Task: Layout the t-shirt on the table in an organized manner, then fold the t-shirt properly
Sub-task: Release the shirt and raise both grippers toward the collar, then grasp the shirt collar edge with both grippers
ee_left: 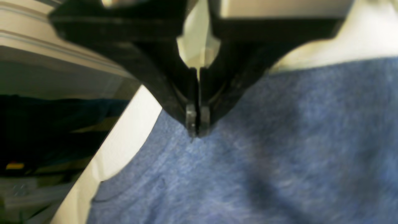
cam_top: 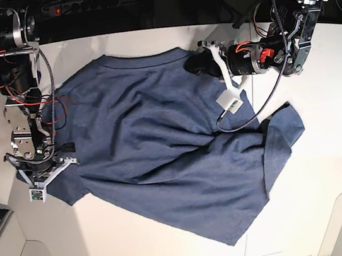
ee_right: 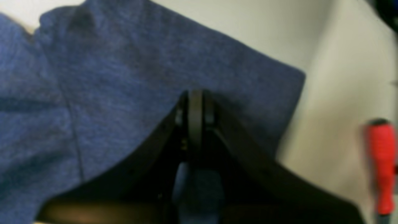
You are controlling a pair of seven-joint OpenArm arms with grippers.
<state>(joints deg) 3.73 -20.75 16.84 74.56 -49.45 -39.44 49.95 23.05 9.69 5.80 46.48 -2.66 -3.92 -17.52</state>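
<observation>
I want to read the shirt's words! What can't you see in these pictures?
- Lettering: none shows on the t-shirt in any view; it may face down.
- Left gripper: shut, and no cloth is pinched.
- Right gripper: shut, tips against cloth, but blur hides whether any is pinched.
- Red-handled tool: right wrist view, blurred, cut off by the edge.

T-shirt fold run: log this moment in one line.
stage: laying out | t-shirt: spread, wrinkled, on table | left gripper: shut above shoulder by collar | right gripper: shut on sleeve
</observation>
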